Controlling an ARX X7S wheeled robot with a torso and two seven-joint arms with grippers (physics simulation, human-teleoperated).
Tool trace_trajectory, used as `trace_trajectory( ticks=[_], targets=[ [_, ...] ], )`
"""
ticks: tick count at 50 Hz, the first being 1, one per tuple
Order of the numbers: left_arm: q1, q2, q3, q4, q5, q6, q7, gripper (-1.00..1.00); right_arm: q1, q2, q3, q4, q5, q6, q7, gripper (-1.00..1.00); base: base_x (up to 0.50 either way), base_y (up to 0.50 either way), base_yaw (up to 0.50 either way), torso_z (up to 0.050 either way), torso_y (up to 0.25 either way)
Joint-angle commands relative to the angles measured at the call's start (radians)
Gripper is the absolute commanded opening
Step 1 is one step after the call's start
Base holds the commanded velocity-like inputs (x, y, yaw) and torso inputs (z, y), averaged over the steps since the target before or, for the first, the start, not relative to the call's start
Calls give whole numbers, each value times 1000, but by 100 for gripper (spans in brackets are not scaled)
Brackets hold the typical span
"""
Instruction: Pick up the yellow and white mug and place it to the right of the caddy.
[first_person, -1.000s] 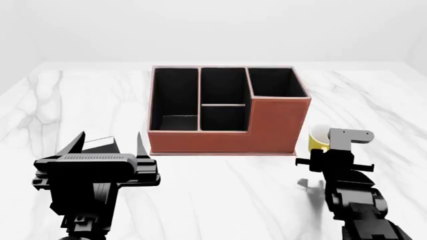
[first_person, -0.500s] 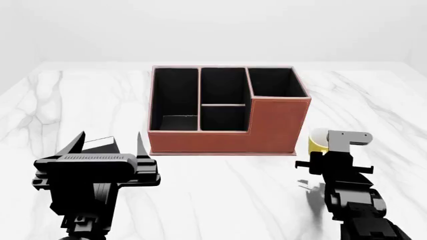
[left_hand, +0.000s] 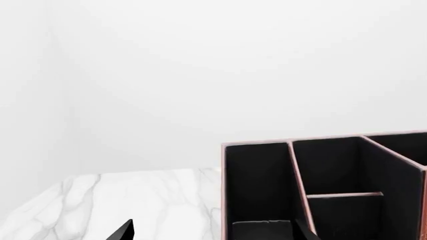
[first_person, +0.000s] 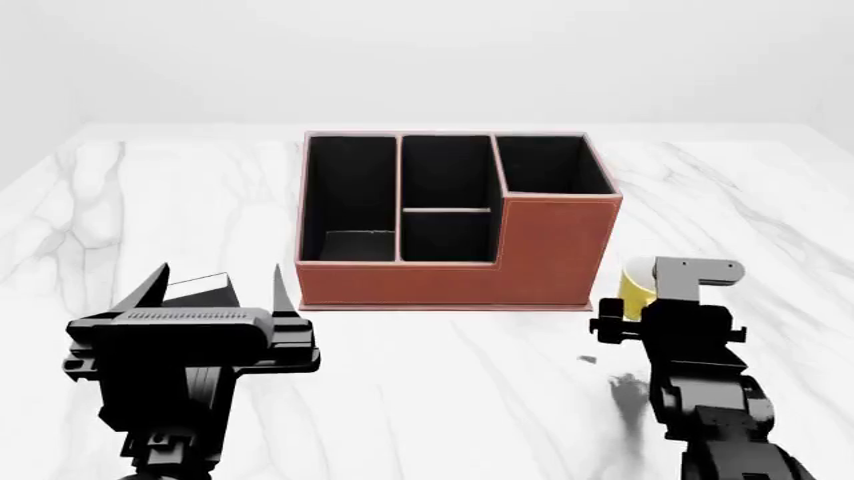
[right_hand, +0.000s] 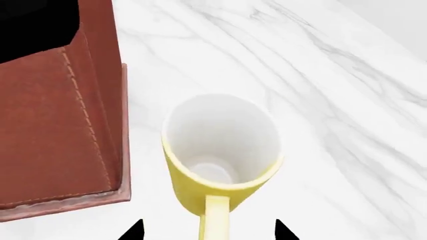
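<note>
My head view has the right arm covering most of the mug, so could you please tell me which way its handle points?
Observer: In the right wrist view, the mug has its handle pointing back at the right gripper, between its spread fingers.
Operator: Thank you; do the fingers touch the mug?
Observer: No, both tips sit clear, either side of the handle.
Operator: Is it against the caddy?
Observer: No, bare marble shows between it and the caddy.

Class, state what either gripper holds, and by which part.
Nothing is held. The right gripper is open, its fingers either side of the small yellow and white mug's handle; the left gripper is open, empty.
</note>
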Motion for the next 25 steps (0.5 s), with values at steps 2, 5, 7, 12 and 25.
trace_trajectory(
  ticks=[2, 5, 7, 12, 25],
  targets=[
    [1, -4, 1, 1, -4, 2, -5, 100, -174, 34, 36, -474, 34, 236, 35, 100, 0, 0, 0, 0, 0],
    [3, -5, 2, 3, -5, 3, -6, 100, -241, 49, 51, -662, 53, 323, 50, 100, 0, 0, 0, 0, 0],
    [4, -5, 1, 4, -6, 3, -7, 100, -279, 58, 60, -766, 64, 370, 58, 100, 0, 0, 0, 0, 0],
    [6, -8, -1, 7, -8, 4, -9, 100, -390, 82, 92, -1023, 98, 479, 78, 100, 0, 0, 0, 0, 0],
    [1, -10, 2, 15, -13, -5, -18, 100, -625, 128, 172, -1495, 173, 673, 111, 100, 0, 0, 0, 0, 0]
  ],
)
